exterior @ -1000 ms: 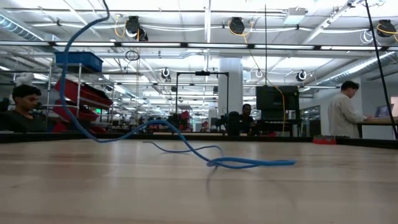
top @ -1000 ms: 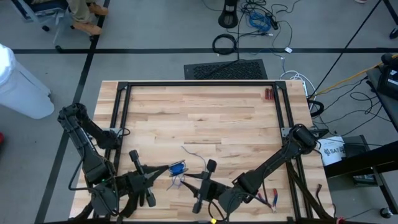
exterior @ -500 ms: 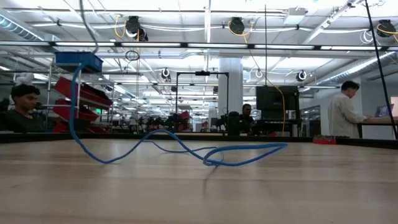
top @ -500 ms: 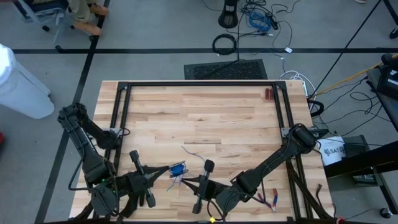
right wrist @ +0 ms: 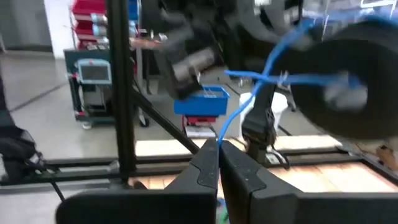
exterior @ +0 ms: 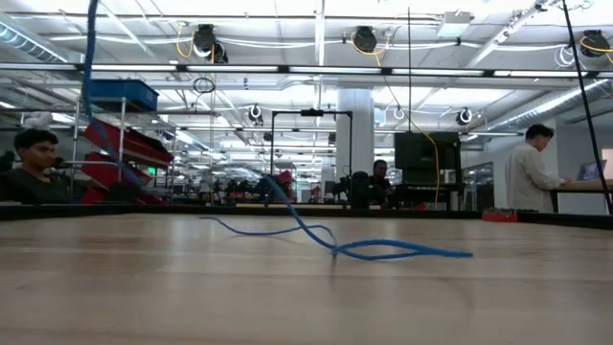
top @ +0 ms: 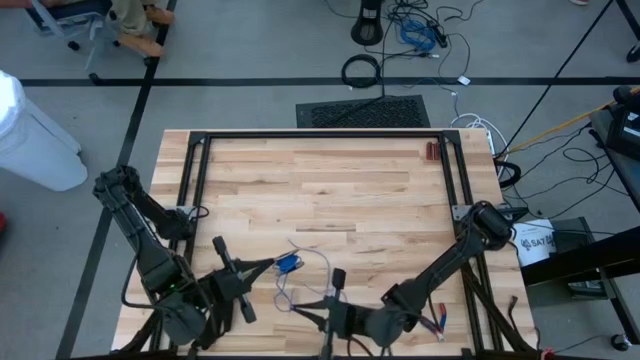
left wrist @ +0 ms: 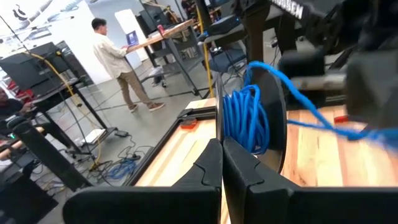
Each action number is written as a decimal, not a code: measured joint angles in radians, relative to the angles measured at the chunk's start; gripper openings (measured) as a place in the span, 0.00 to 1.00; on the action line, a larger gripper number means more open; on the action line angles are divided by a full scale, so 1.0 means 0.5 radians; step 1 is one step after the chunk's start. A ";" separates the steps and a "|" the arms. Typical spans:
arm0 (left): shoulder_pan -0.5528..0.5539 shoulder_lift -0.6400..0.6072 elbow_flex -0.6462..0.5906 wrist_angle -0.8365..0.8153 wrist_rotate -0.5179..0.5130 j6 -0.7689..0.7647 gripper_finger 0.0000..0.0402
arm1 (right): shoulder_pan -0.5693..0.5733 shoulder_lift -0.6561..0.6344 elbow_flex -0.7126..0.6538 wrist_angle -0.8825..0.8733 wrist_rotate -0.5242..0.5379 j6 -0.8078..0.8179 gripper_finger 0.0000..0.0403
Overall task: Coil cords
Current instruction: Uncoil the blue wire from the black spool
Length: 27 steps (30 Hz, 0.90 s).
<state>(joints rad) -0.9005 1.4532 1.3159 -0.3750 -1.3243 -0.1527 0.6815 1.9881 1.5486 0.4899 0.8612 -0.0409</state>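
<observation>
High view: right gripper (top: pixel 330 296) now clamped on cord (top: pixel 322 262), pulled back. Left gripper (top: pixel 262 266) closed, holding coil (top: pixel 287 264). Ready for next wrap.

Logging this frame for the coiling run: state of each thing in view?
Blue cord: partly wound in a bundle, the rest loose on the table.
Left pincer: shut, holding the wound bundle.
Right pincer: shut on the loose cord.
Red-handled pliers: lying near the right arm, untouched.
</observation>
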 joint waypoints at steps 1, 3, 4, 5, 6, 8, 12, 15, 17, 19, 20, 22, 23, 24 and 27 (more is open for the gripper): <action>0.000 0.000 0.000 -0.008 0.000 0.001 0.00 | 0.010 0.000 0.000 0.038 0.000 -0.035 0.00; 0.000 0.000 0.000 -0.010 0.000 0.001 0.00 | 0.028 0.000 0.000 0.098 0.005 -0.101 0.00; 0.000 0.000 0.000 -0.010 0.000 0.001 0.00 | 0.037 0.000 0.000 0.131 0.006 -0.133 0.00; 0.000 0.000 0.000 -0.010 0.000 0.002 0.00 | 0.046 -0.001 0.000 0.158 0.009 -0.161 0.00; -0.001 0.000 0.000 -0.010 0.000 0.002 0.00 | 0.055 -0.007 0.000 0.168 0.018 -0.186 0.00; -0.010 0.000 0.000 -0.010 0.003 0.007 0.00 | 0.074 -0.028 0.000 0.167 0.054 -0.218 0.00; -0.025 0.000 0.000 -0.010 0.064 0.022 0.00 | 0.140 -0.085 0.000 0.167 0.196 -0.338 0.00; -0.030 0.000 0.000 -0.011 0.093 0.023 0.00 | 0.203 -0.123 0.000 0.167 0.331 -0.446 0.00; -0.034 0.000 -0.001 -0.010 0.093 0.029 0.00 | 0.243 -0.139 0.000 0.167 0.451 -0.524 0.00; -0.036 0.000 -0.001 -0.003 0.096 0.055 0.00 | 0.284 -0.150 0.000 0.166 0.569 -0.602 0.00; -0.037 0.000 -0.001 -0.002 0.098 0.056 0.00 | 0.302 -0.154 0.000 0.163 0.632 -0.639 0.00; -0.038 0.000 -0.001 -0.002 0.098 0.056 0.00 | 0.337 -0.165 0.000 0.164 0.745 -0.704 0.00; -0.041 0.000 -0.001 -0.002 0.098 0.056 0.00 | 0.353 -0.171 0.000 0.166 0.803 -0.736 0.00; -0.045 0.000 -0.001 -0.002 0.098 0.056 0.00 | 0.370 -0.176 0.000 0.166 0.858 -0.768 0.00; -0.046 0.000 -0.001 -0.002 0.098 0.058 0.00 | 0.409 -0.188 0.000 0.165 1.018 -0.855 0.00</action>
<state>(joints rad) -0.9234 1.4532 1.3155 -0.3759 -1.2751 -0.1238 0.8860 1.8942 1.5486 0.5726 1.3703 -0.4684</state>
